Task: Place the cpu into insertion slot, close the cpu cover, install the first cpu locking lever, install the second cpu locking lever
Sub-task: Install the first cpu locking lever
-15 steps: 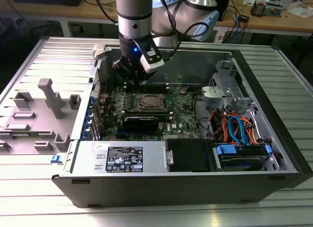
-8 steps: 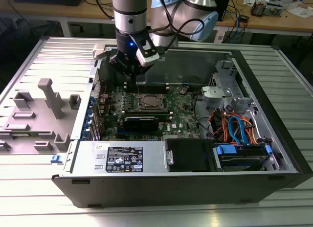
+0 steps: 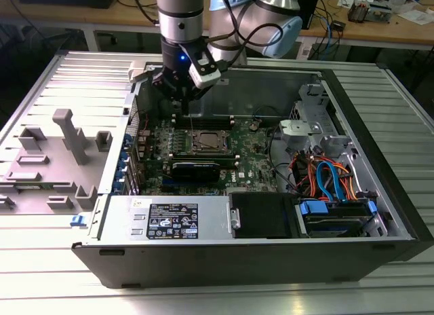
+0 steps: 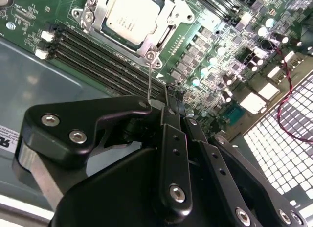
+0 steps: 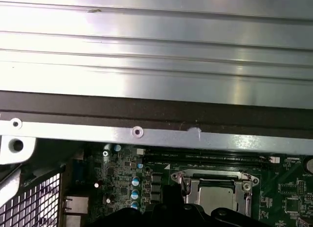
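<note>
The cpu point(image 4: 131, 17) lies flat in the insertion slot point(image 3: 222, 140) on the green motherboard, its silver top showing. The cpu cover point(image 4: 168, 21) is folded down around it as a silvery frame. One thin wire locking lever point(image 4: 149, 80) stands upright from the slot's corner, and its top end reaches up beside my fingers. My gripper point(image 4: 171, 97) hangs just above that lever with its black fingers together; the lever runs alongside them, not between them. In the exterior view the gripper point(image 3: 184, 101) hovers over the slot's far edge. The first wrist view shows the cpu point(image 5: 215, 195) under its cover.
Long black memory slots point(image 4: 98, 56) run beside the slot. The open computer case has a tall back wall point(image 5: 156, 51) close behind my gripper. A power supply point(image 3: 176, 223) and coloured cables point(image 3: 325, 179) fill the near side. Grey fixtures point(image 3: 68, 135) stand at the exterior view's left.
</note>
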Motion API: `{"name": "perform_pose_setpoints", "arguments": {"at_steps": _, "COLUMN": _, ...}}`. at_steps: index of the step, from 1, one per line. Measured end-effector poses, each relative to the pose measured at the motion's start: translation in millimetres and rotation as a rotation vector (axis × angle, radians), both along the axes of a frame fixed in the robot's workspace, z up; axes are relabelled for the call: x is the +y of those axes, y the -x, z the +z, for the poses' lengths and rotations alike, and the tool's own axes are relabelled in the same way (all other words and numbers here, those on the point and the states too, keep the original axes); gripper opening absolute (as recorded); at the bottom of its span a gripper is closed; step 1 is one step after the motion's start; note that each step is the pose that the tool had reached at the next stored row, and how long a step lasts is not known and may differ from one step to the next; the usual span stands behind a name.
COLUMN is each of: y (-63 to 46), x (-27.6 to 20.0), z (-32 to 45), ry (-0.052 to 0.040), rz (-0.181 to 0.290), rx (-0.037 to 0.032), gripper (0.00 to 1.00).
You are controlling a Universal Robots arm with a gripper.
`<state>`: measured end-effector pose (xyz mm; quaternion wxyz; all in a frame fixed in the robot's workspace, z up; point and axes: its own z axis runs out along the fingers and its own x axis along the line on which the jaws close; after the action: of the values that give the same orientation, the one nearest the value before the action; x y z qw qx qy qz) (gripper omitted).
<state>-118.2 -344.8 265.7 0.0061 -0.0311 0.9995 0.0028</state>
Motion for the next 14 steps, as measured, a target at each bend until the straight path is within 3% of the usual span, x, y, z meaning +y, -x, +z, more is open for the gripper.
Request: {"name": "perform_pose_setpoints", "arguments": {"at_steps": 14, "y": -4.3, "x": 0.4, "z": 0.0, "ry": 0.0001, "rz": 0.0, "rx": 0.0001, "gripper": 0.11}}
